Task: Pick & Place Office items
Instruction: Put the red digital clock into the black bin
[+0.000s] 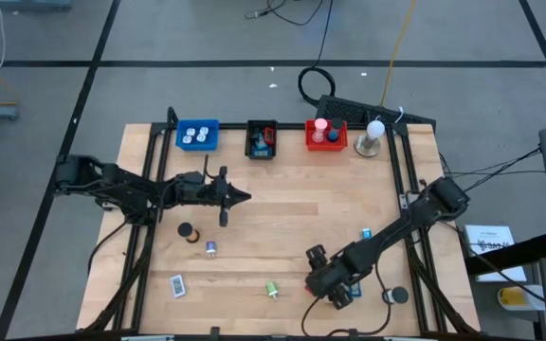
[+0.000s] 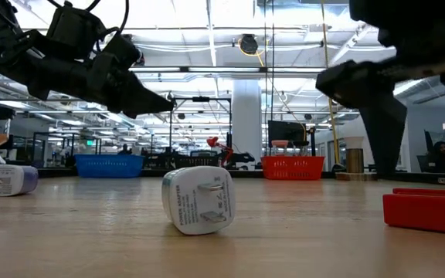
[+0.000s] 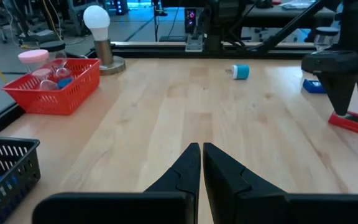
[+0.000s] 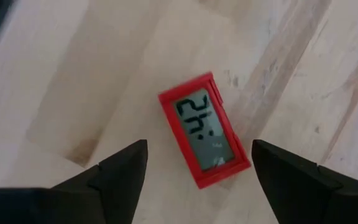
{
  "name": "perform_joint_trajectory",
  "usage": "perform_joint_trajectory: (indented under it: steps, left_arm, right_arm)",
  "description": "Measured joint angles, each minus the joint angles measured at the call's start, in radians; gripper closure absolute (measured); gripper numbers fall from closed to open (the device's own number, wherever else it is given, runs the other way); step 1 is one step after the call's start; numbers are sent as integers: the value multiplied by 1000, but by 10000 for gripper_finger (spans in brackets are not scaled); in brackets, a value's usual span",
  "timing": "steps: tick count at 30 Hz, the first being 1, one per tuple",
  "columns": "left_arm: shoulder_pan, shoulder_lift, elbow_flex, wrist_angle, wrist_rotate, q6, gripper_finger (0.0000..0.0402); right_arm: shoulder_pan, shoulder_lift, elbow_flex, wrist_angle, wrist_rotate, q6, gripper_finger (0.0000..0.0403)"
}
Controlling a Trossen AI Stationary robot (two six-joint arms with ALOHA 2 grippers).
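A wooden table [image 1: 282,218] seen from above. The right gripper [image 4: 197,165] hangs at about five o'clock on the table, its fingers spread wide apart and empty, directly over a small red clock [image 4: 205,129] lying flat on the wood between them. The left gripper [image 3: 202,155] hovers at about nine o'clock, fingers pressed together, holding nothing. Along the twelve o'clock edge sit a blue tray [image 1: 197,135], a black tray [image 1: 262,140] and a red tray [image 1: 326,135]. A white plug adapter [image 2: 198,199] lies near six o'clock.

Occlusions / cut-offs
Red clock [image 2: 427,210] cut by low view's edge; its display digits [image 4: 194,118] unreadable; black tray [image 1: 262,140] contents too small.
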Motion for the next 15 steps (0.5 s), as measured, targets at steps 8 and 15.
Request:
perform_joint_trajectory:
  steps: [8,15]
  left_arm:
    - [0,0,0,-7,0,6,376]
    - [0,0,0,-7,0,6,376]
  right_arm:
    - [-1,15,-23,6,38,-43,143]
    - [-6,14,-63,54,32,-41,171]
